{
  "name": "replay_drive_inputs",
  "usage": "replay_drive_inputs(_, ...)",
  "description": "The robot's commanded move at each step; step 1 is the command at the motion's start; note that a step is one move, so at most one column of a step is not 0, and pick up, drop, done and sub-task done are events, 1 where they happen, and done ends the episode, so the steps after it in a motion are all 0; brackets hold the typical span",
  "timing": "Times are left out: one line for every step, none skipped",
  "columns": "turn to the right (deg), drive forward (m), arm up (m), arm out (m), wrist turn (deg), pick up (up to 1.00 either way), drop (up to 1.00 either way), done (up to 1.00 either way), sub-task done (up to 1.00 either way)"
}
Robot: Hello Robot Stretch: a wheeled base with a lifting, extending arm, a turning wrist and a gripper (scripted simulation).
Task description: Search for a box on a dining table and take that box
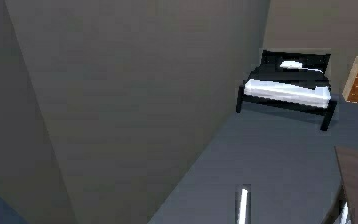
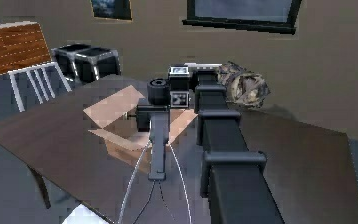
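the forward view looks along a grey wall (image 1: 107,100) toward a bed (image 1: 287,92) at its right, so the robot seems parked side-on, with its reaching side turned to the furniture.

in the arm side view, white chairs (image 2: 37,82) and black bins (image 2: 85,62) stand at the left, beyond the dark surface (image 2: 307,150). the box (image 2: 109,112) lies on that surface left of the middle, with its flaps splayed. the end effector (image 2: 159,140) sits at the box's right side. because the box rests on the surface right behind it, i cannot tell how its fingers stand or whether it holds anything. the arm (image 2: 227,150) stretches out over the surface, likely to bring the end effector to the box. a mottled bundle (image 2: 242,85) lies farther right, near the far edge.
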Motion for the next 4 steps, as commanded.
replay_drive_inputs(0.0, 0.0, 0.0, 0.0, 45.0, 0.0, 0.0, 0.0, 0.0)
replay_drive_inputs(0.0, 0.0, 0.0, 0.0, 45.0, 0.0, 0.0, 0.0, 0.0)
replay_drive_inputs(0.0, 0.0, 0.0, 0.0, 45.0, 0.0, 0.0, 0.0, 0.0)
replay_drive_inputs(0.0, 0.0, 0.0, 0.0, 45.0, 0.0, 0.0, 0.0, 0.0)
